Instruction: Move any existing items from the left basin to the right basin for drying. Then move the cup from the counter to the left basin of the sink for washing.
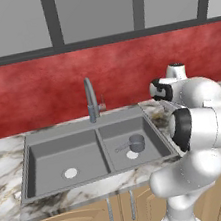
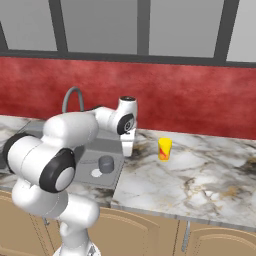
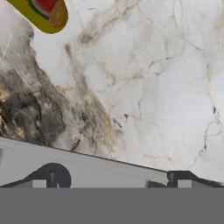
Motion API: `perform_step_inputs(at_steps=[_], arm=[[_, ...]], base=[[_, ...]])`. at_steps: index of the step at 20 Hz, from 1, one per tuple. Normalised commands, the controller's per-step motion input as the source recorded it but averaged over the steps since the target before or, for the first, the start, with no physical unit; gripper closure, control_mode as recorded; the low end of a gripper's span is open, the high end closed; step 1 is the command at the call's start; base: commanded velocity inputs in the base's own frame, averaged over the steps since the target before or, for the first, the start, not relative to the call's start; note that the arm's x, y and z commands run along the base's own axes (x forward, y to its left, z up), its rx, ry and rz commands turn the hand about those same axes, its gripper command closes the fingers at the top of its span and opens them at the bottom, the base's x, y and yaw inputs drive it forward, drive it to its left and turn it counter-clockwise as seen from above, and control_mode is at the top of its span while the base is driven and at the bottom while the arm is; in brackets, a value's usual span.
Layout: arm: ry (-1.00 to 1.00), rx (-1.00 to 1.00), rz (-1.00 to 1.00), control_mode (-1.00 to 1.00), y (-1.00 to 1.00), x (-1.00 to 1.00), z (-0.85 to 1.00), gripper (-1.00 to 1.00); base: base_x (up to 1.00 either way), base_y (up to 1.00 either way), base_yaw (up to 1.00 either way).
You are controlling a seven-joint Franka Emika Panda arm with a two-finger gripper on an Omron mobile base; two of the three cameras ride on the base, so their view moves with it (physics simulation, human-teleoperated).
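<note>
The gripper [image 2: 128, 150] hangs wide open and empty over the counter [image 2: 200, 170], just past the right rim of the sink [image 1: 25, 169]. The cup [image 2: 164, 149] stands upright on bare marble near it, farther from the sink, with open worktop all around. The pot [image 1: 136, 142] sits in the right basin [image 1: 151, 134] by its drain; the left basin [image 1: 45, 163] holds nothing.
</note>
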Motion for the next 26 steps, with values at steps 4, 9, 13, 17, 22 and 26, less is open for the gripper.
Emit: perform_step_inputs(at_steps=[4,9,13,17,22,26], arm=[[0.00,0.00,-0.06,-1.00,-0.48,-0.16,0.16,-1.00],[0.00,0.00,-0.06,-1.00,-0.48,-0.16,0.20,-1.00],[0.00,0.00,-0.05,-1.00,-0.46,-0.15,0.20,-1.00],[0.00,0.00,-0.04,-1.00,-0.42,-0.10,0.21,-1.00],[0.00,0.00,-0.01,-1.00,-0.38,-0.02,0.15,-1.00],[0.00,0.00,0.00,-1.00,-0.31,0.04,0.00,-1.00]], base=[[0.00,0.00,0.00],[0.00,0.00,0.00],[0.00,0.00,0.00],[0.00,0.00,0.00],[0.00,0.00,0.00],[0.00,0.00,0.00]])
